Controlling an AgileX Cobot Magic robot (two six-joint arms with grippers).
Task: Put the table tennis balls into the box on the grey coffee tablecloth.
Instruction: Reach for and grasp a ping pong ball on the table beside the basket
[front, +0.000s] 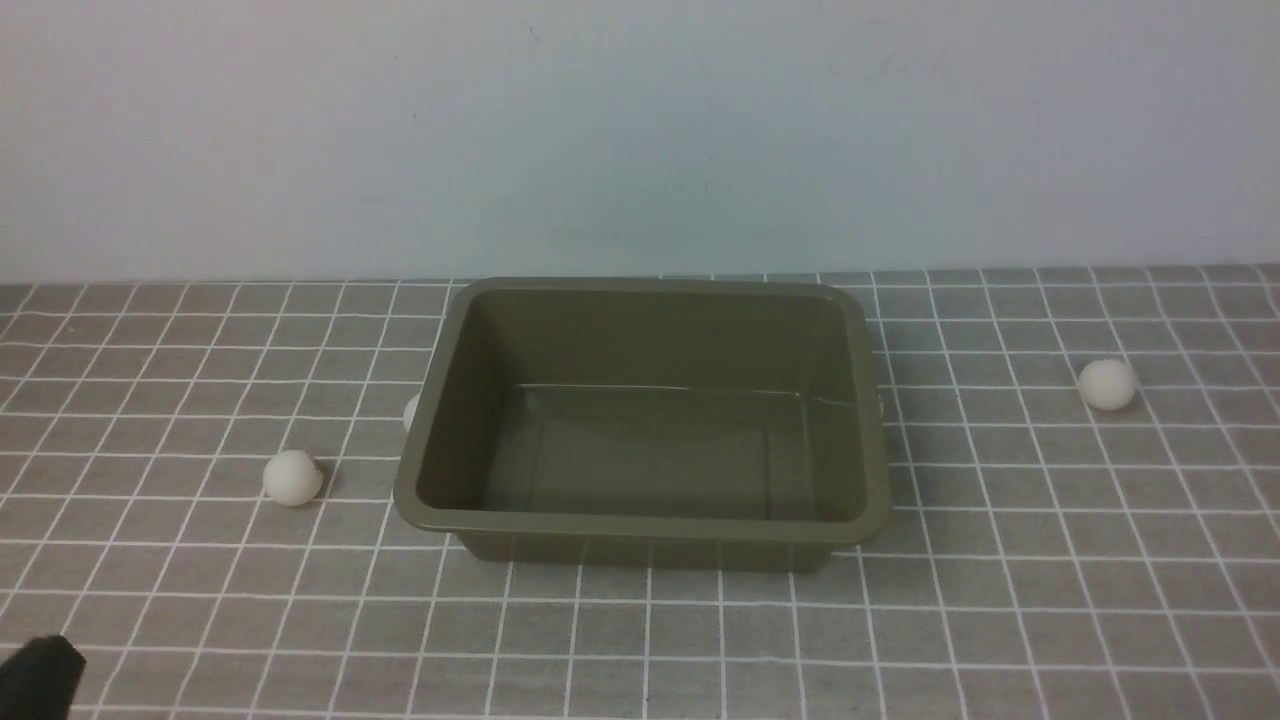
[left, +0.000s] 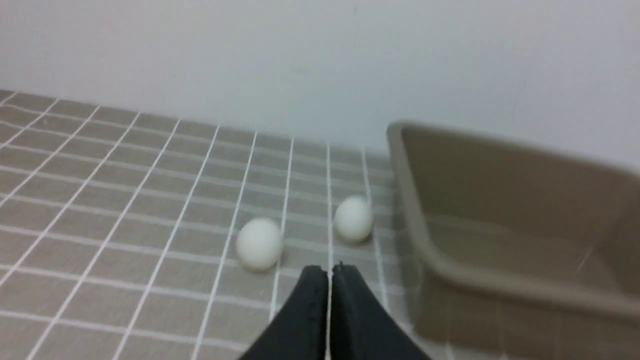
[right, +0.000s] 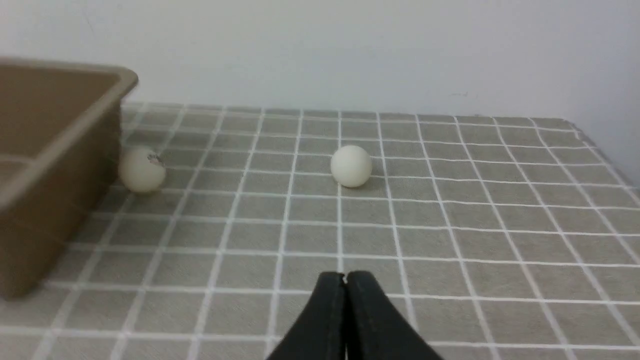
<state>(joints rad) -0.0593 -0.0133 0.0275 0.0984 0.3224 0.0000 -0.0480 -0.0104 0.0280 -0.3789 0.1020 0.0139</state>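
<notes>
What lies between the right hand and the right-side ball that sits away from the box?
Only bare cloth; nothing else between the right hand and that ball, seen in the right wrist view.

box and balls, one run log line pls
box: empty | balls: two left of box, two right, on cloth | left gripper: shut, empty | right gripper: shut, empty

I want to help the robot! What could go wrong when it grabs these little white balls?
The left gripper and right gripper are shut; poking like that could send a table tennis ball rolling off. Two other balls sit close beside the box, so a grab might bump its wall.
</notes>
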